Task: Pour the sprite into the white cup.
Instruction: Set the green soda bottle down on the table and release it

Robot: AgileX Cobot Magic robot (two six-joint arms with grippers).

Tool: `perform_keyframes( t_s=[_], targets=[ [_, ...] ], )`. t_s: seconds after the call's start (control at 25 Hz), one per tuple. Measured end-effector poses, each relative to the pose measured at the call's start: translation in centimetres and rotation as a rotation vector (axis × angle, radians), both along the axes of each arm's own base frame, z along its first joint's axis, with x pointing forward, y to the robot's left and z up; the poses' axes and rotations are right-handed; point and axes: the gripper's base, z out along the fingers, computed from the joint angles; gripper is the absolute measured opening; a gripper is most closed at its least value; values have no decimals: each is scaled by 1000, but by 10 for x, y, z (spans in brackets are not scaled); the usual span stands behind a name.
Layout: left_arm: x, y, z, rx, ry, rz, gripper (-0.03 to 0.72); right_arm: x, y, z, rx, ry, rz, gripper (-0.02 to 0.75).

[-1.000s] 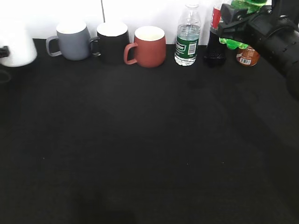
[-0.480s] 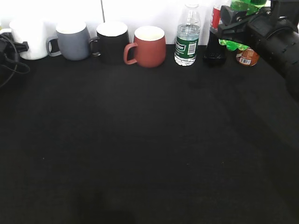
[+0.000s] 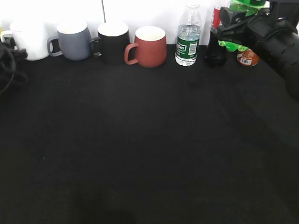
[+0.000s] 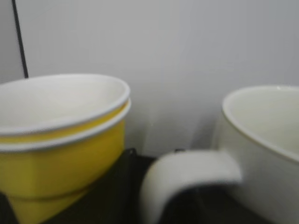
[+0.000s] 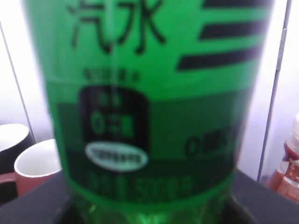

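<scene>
The sprite [image 3: 232, 45], a bright green bottle, hangs a little above the table at the back right, held by my right gripper [image 3: 230, 21]. It fills the right wrist view [image 5: 149, 93], with the dark jaws [image 5: 149, 207] on either side of its lower part. The white cup [image 3: 29, 39] stands at the far left of the back row, handle to the left. In the left wrist view the cup [image 4: 266, 154] and its handle [image 4: 187, 170] are very close. My left gripper [image 3: 10, 56] shows only as dark parts beside the cup; its jaws are hidden.
A yellow cup [image 4: 60, 140] stands left of the white cup. Along the back wall are a grey mug [image 3: 73, 42], a black mug [image 3: 112, 43], a red mug [image 3: 149, 46], a clear water bottle [image 3: 188, 39], a cola bottle [image 3: 216, 44] and a small orange bottle [image 3: 247, 57].
The white cup went from near the left edge back to the row beside the grey mug. The left arm has shifted right. The right arm with the sprite has barely moved.
</scene>
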Motion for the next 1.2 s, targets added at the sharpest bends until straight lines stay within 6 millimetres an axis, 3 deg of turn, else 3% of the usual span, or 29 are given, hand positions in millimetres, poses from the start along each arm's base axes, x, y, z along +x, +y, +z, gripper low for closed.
perform_keyframes(
  t_s=[0.12,0.24,0.32,0.4,0.52,0.64,0.8,0.92,1.08,1.2],
  targets=[
    [-42,-6,13,-1,36,-10,241,1,-3,0,-25,-4,-41,384],
    [-99,-13,51,0,12,-12,241,3,-18,-2,-43,13,-191,384],
    [-127,-20,74,5,-18,-28,241,7,-38,-3,-51,22,-272,384],
    [-142,-30,91,15,-43,-59,241,12,-69,-3,-47,28,-365,384],
    [-148,-51,104,20,-57,-130,241,18,-114,-7,-93,32,-438,384],
    [-150,-76,102,19,-33,-211,241,43,-135,-29,-108,68,-430,384],
    [-151,-88,102,20,-32,-250,241,84,-151,-72,-61,112,-386,384],
    [-151,-89,102,22,-33,-254,241,103,-151,-108,-53,119,-358,384],
    [-151,-89,102,22,-33,-255,241,114,-152,-122,-44,52,-352,386],
    [-151,-89,102,22,-33,-255,241,114,-152,-122,-43,53,-351,575]
  ],
)
